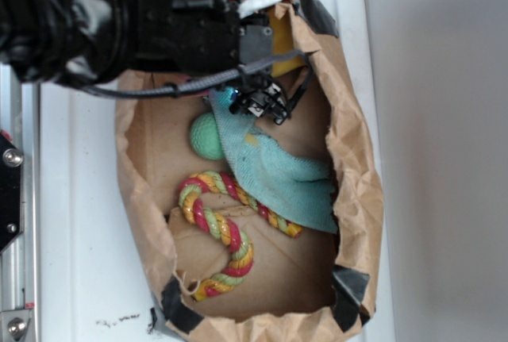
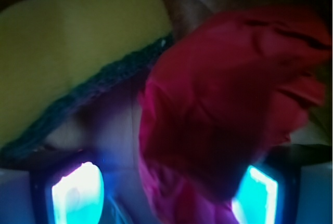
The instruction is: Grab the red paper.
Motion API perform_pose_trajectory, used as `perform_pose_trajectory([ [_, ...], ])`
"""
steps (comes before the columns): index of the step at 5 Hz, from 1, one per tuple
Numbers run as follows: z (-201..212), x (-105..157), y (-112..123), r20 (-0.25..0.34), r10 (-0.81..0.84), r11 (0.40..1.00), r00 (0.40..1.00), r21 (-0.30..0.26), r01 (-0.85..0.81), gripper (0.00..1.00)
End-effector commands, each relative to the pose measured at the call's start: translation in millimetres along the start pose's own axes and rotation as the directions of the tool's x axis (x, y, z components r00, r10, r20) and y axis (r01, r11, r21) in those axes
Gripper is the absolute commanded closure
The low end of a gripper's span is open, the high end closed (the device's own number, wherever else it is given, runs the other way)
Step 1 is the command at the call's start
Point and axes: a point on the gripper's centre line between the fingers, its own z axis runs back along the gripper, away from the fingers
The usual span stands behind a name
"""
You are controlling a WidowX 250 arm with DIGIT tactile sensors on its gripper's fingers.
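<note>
The hand (image 1: pixel 255 102) was lowered into the top end of the brown paper bag (image 1: pixel 359 175), which lay on the white tabletop (image 1: pixel 79 199). In the wrist view the red paper (image 2: pixel 229 94) sat between the two lit fingertips (image 2: pixel 78 193), bulging toward the camera, with the yellow sponge (image 2: pixel 73 47) just beside it. The fingers stood apart on either side of the wad; whether they pressed it could not be told. In the exterior view the arm hid the paper. The teal cloth (image 1: pixel 278 175), green ball (image 1: pixel 206 136) and striped rope toy (image 1: pixel 222 223) lay lower in the bag, untouched. Judgement: approach complete; closing and lifting remained.
</note>
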Motion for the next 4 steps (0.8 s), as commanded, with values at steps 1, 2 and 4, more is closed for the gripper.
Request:
perform_pose_trajectory([
  [1,18,28,9,0.015,0.061,0.997,0.998,-0.044,-0.06,0.0],
  [2,17,36,8,0.037,0.093,0.995,0.995,-0.046,-0.092,0.0],
  [4,19,45,13,0.168,0.208,0.977,0.963,-0.07,-0.199,0.0],
])
